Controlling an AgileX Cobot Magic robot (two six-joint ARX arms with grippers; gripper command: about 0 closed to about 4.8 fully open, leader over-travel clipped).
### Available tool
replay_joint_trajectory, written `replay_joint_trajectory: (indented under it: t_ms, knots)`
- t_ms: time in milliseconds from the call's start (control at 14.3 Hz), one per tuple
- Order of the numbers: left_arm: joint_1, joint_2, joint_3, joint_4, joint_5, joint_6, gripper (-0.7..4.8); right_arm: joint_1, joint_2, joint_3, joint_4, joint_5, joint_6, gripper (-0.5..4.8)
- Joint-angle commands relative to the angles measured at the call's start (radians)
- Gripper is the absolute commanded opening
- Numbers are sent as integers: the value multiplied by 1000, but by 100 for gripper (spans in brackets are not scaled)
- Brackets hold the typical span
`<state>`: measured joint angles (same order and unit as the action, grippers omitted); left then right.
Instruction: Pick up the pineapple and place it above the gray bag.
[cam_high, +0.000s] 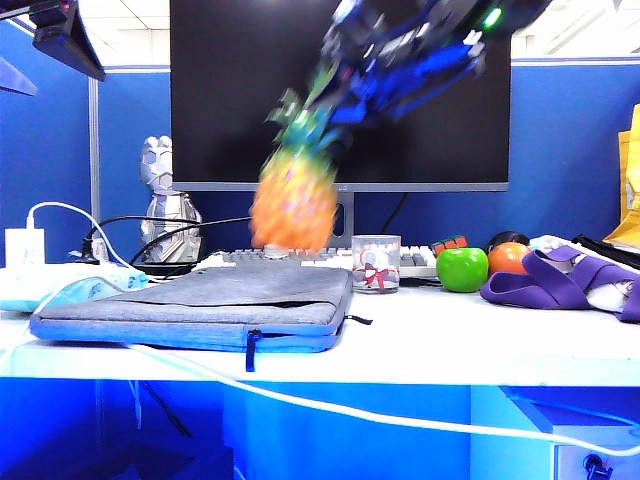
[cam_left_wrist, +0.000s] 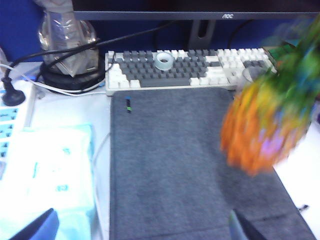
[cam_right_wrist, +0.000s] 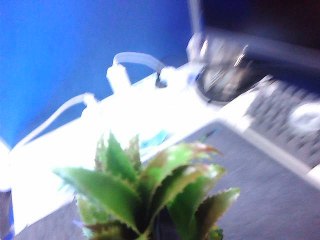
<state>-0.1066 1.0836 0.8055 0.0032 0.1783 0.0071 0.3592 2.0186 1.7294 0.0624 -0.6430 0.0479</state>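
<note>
Progress is judged to be past the midpoint: the pineapple (cam_high: 293, 208) is already lifted off the table (cam_high: 430, 340) and is carried in the air, but it is not yet set down.

At the left of the exterior view, the gray bag (cam_high: 200, 305) is seen lying flat on the table, in front of the keyboard (cam_left_wrist: 185, 67). The left gripper (cam_left_wrist: 140, 227) is held over the near end of the bag with its fingers spread wide and nothing between them; only its blurred fingertips are seen at the edge of the left wrist view.

Further right, the pineapple is seen hanging above the far right part of the bag, clear of the fabric, its leaf crown (cam_right_wrist: 150, 185) tilted up towards the right gripper (cam_high: 335, 125). The crown is clamped by that gripper, whose jaws are nearly closed around the leaves, so the fruit hangs below and slightly left of it.

To the right, a green apple (cam_high: 462, 269) and an orange fruit (cam_high: 508, 258) are left untouched on the table.

Lowering and release are judged to remain.
</note>
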Motion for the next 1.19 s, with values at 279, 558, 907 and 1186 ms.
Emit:
replay_joint_trajectory:
  t_ms: [279,558,907,1186]
  knots:
    - [-1,-2,7,-3,2,-8,479,149,33,10,43,103,-182,-1]
    - [-1,0,6,-45,9,-7,479,172,108,10,-11,171,-233,-1]
    - [-1,0,6,-51,9,-7,479,180,140,8,3,174,-231,-1]
    - [-1,0,6,-52,9,-7,479,180,140,8,13,174,-226,3]
